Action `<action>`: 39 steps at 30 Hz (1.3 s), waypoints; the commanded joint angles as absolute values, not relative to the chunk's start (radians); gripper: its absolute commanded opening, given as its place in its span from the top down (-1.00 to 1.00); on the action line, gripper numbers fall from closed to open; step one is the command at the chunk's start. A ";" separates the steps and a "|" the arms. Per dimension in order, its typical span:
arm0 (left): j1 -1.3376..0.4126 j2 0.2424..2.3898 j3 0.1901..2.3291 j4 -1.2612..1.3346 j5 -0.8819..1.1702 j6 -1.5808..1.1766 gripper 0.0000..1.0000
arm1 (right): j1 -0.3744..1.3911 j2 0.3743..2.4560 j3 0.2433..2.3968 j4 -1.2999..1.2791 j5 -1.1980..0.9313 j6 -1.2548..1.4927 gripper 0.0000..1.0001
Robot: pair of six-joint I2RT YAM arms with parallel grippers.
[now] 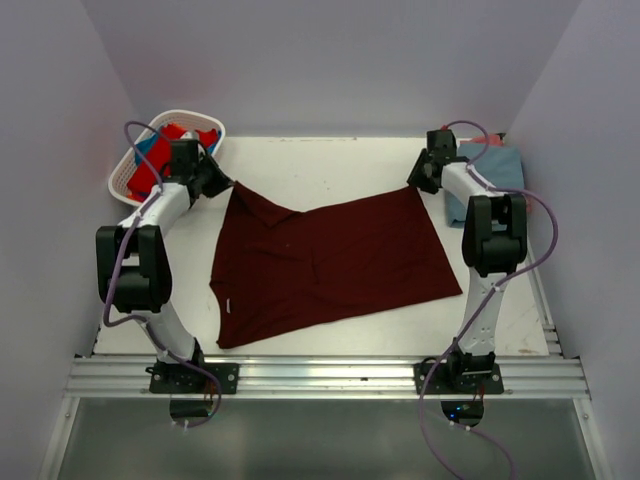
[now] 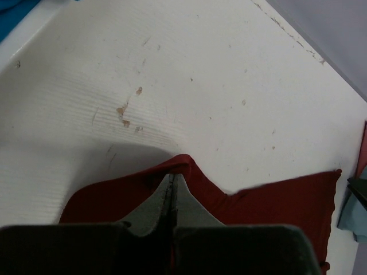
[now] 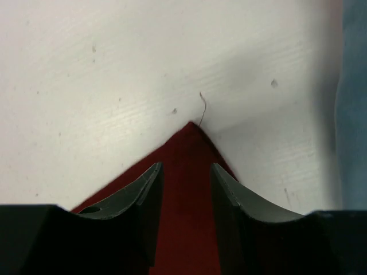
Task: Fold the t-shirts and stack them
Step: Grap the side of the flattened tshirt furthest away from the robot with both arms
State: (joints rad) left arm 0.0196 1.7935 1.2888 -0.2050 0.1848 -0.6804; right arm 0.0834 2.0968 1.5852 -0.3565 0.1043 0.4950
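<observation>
Top external view first: I've got the maroon t-shirt (image 1: 330, 260) spread flat across the middle of the table (image 1: 330, 160), lying askew, its far edge running between my two arms. My left gripper (image 1: 222, 183) sits at the shirt's far left corner, just beside the white basket (image 1: 122, 180), which holds a bundled red shirt (image 1: 150, 178). My right gripper (image 1: 415, 180) is down at the far right corner, and a folded grey-blue shirt (image 1: 500, 165) lies on the table just beyond that arm.

Left wrist now: the left gripper (image 2: 172, 183) is clenched, fingers pressed flat together, and the maroon t-shirt (image 2: 275, 197) rises in a small peak right at the tips, so I call that a pinch on the cloth.

Right wrist: the right gripper (image 3: 184, 169) has its jaws standing apart. The pointed corner of the maroon t-shirt (image 3: 192, 143) lies on the table between them, touching neither finger that I can see. A loose thread (image 3: 202, 109) curls off the corner's tip, and the grey-blue shirt (image 3: 355, 103) shows at the right edge.
</observation>
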 commanded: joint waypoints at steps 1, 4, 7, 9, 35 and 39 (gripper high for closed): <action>0.026 1.721 1.252 -0.152 0.232 -0.699 1.00 | 0.066 2.170 1.708 -0.388 0.072 0.483 0.15; 0.026 1.707 1.235 -0.155 0.236 -0.695 1.00 | 0.057 2.222 1.767 -0.400 0.054 0.482 0.15; 0.028 1.709 1.229 -0.152 0.248 -0.695 1.00 | 0.052 2.267 1.819 -0.410 0.032 0.480 0.15; 0.028 1.710 1.227 -0.153 0.255 -0.696 1.00 | 0.052 2.281 1.835 -0.423 0.025 0.482 0.17; 0.029 1.643 1.276 -0.196 0.291 -0.675 1.00 | 0.041 2.105 1.658 -0.339 0.069 0.462 1.00; 0.029 1.625 1.269 -0.221 0.290 -0.666 1.00 | 0.041 2.027 1.591 -0.325 0.071 0.460 1.00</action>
